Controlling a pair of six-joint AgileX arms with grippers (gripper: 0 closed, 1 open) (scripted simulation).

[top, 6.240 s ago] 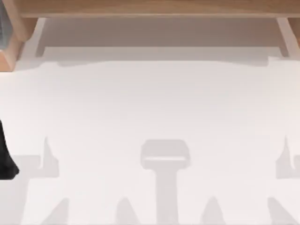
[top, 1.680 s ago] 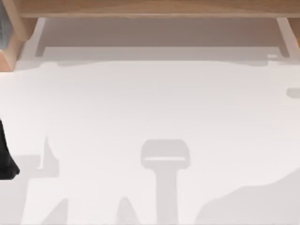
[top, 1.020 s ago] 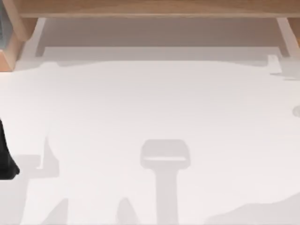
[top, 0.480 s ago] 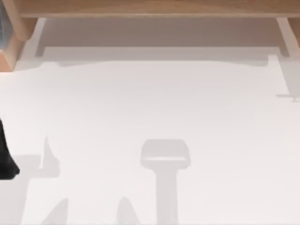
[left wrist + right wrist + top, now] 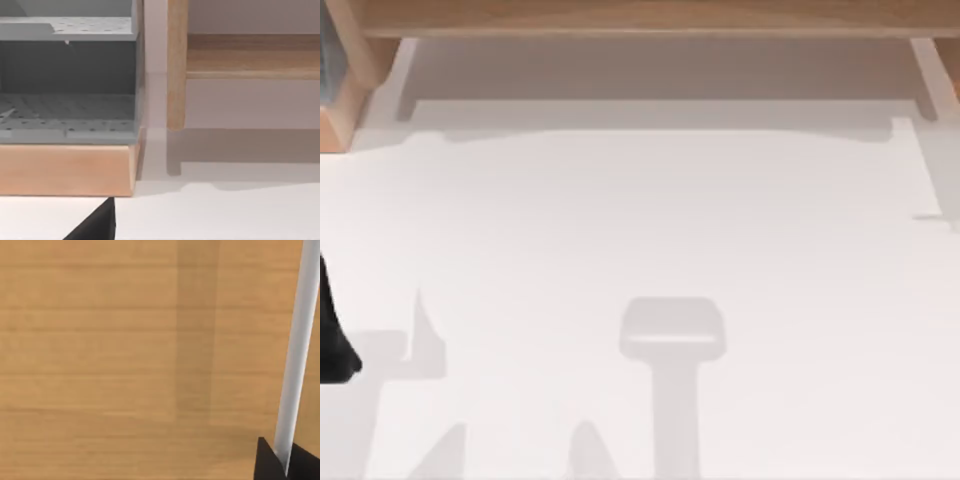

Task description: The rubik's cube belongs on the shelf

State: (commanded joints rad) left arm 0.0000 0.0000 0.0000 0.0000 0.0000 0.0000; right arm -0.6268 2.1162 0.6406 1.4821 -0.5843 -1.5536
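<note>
White table (image 5: 640,220) runs bare from the near edge up to the shelf (image 5: 640,18), whose long wooden board lies left to right across the far side. Where the rubik's cube is I cannot tell, so which way it lies from either of the 2 grippers is open too.

The right gripper (image 5: 271,463) is the 1 at work. Its wrist view looks down onto the wooden plank floor beside the table, with a soft band of shadow across it and a white strip beside the dark gripper tip. My guess is that this arm is out past the table's right side, so the coming move turns on whether the cube is with it. Whether this gripper is released, clenched or grasping anything I cannot tell.

The left arm (image 5: 332,330) sits parked at the table's left edge. The left gripper (image 5: 95,227) faces the shelf's left upright and a grey perforated rack (image 5: 67,75) on a wooden base; its state I cannot tell either.
</note>
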